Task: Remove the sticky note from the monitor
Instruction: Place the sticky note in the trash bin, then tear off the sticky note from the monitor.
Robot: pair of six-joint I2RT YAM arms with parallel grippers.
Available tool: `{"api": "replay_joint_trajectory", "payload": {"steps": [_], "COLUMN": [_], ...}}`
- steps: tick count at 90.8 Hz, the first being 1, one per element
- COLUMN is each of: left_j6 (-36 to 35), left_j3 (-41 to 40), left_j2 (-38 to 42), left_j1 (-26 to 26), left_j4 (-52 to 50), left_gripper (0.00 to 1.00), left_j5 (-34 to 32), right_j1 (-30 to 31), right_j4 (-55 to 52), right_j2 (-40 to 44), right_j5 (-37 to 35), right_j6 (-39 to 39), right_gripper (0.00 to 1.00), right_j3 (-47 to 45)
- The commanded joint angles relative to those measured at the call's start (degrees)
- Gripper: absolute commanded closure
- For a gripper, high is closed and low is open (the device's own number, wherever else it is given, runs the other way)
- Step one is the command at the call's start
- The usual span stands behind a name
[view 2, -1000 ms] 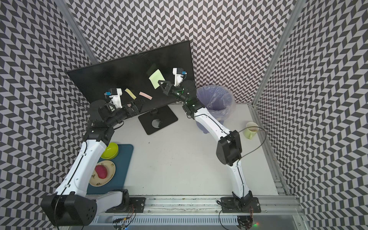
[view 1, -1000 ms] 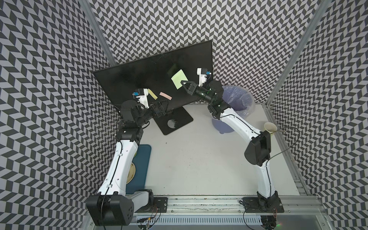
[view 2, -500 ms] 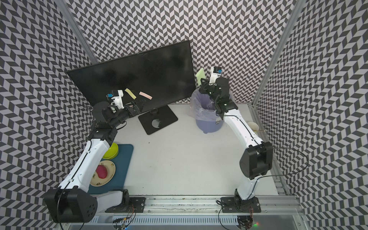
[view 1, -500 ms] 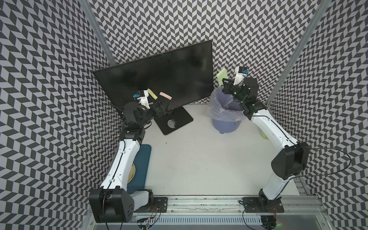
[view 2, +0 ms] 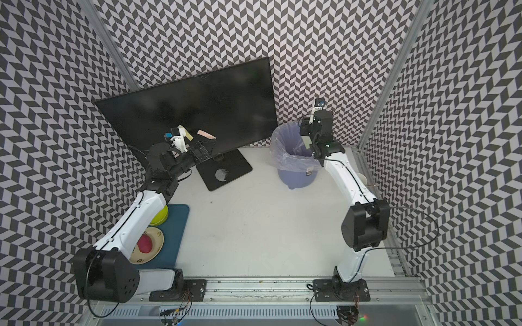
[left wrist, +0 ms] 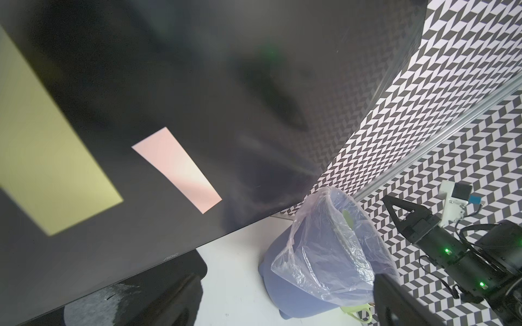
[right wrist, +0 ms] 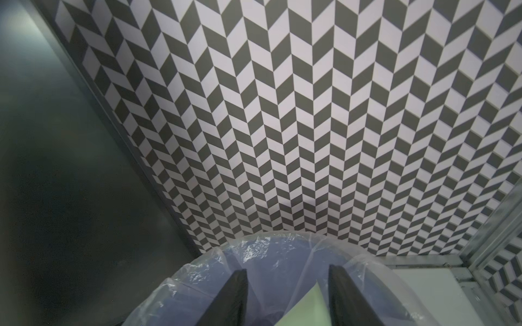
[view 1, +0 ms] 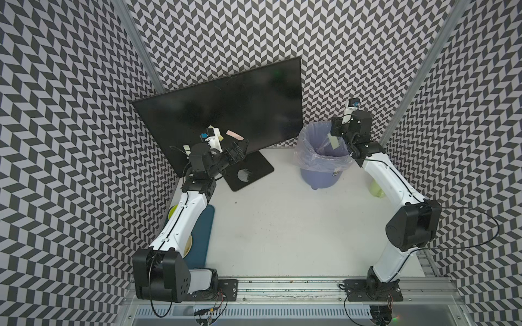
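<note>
the right claw (right wrist: pixel 286 269) is hanging over the lined bin (right wrist: pixel 254 254) with its fingers standing apart. only the right wrist view is showing that gap, with the green sticky note (right wrist: pixel 306 309) sitting beside the inner face of one finger, clamped by nothing; whether it is touching, i cannot tell. in both top views the note is dangling as a pale strip inside the bin's mouth. the left claw (left wrist: pixel 286 279) is gaping wide just before the monitor (left wrist: pixel 254 84), which is standing at the back of the bench (view 1: pixel 282 225). a pink sticky note (left wrist: pixel 176 169) and a yellow sticky note (left wrist: pixel 48 158) are lying flat on its black glass. only the left wrist view is showing pale "aoc" lettering on the lower bezel.
</note>
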State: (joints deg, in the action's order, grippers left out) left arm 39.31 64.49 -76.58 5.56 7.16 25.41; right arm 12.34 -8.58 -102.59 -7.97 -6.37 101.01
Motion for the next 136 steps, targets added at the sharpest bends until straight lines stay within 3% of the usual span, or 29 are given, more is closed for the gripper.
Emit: {"api": "replay_joint_trajectory", "payload": {"steps": [1, 23, 42, 60, 91, 111, 136], "left_j6": [2.4, 7.9, 10.9, 11.4, 10.2, 9.6, 9.0], "left_j3": [-0.5, -3.1, -4.1, -3.3, 2.1, 5.6, 9.4], "left_j2": [-0.7, -3.6, -7.8, -10.3, -13.4, -15.8, -17.6], "left_j1": [1.0, 1.1, 2.6, 3.3, 4.1, 4.5, 4.9], "left_j4": [4.7, 12.1, 18.5, 19.5, 12.8, 10.9, 9.8], "left_gripper": [0.00, 0.00, 0.06, 0.10, 0.20, 0.24, 0.40], "left_j5": [-3.5, -6.9, -8.4, -12.8, -20.9, -22.1, -21.8], "right_j1": [0.0, 0.2, 0.3, 0.3, 0.4, 0.2, 0.2], "right_j4": [1.2, 8.3, 12.4, 13.2, 14.5, 15.0, 15.7], "right_j2": [0.3, 8.6, 14.6, 17.1, 18.8, 18.8, 19.5], "right_j5": [2.6, 16.4, 19.4, 19.4, 19.0, 19.1, 19.4], "right_j6": [0.0, -3.1, -4.8, -5.5, -6.7, -6.9, -7.3], "right_gripper": [0.41, 0.18, 0.03, 0.01, 0.01, 0.01, 0.01], "right_j3": [2.6, -8.1, -16.2, -18.5, -20.1, -20.4, -21.6]}}
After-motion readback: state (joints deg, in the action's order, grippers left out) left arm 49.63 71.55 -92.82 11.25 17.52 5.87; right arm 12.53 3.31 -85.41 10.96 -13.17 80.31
